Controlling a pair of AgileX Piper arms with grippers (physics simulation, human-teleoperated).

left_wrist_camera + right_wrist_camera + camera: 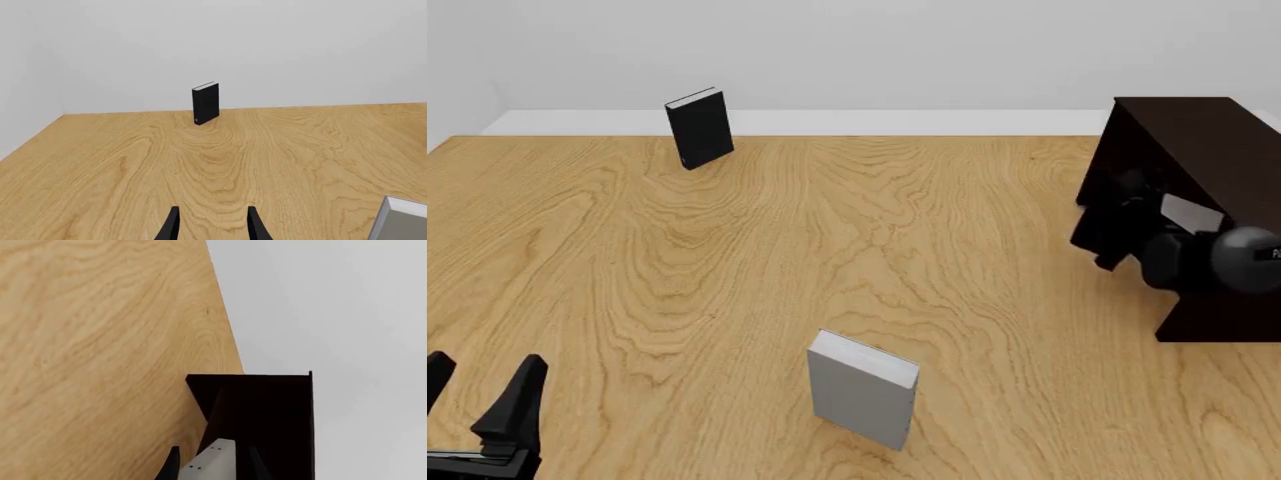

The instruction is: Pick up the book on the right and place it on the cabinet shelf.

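- The big dark cabinet (1194,150) stands on the worktop (827,250).
- The right arm's fingers (212,466) pinch the book (212,460), right at the cabinet's open front, long side pointing in.
- A grey book (861,390) and a black book (699,128) stand far from the cabinet.
- The left fingers (212,225) are spread, holding nothing.

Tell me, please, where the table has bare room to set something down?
Bare wood spans between the black book, the grey book and the cabinet. It is crowded at the cabinet's opening, where the right pincer holds the light-grey book.
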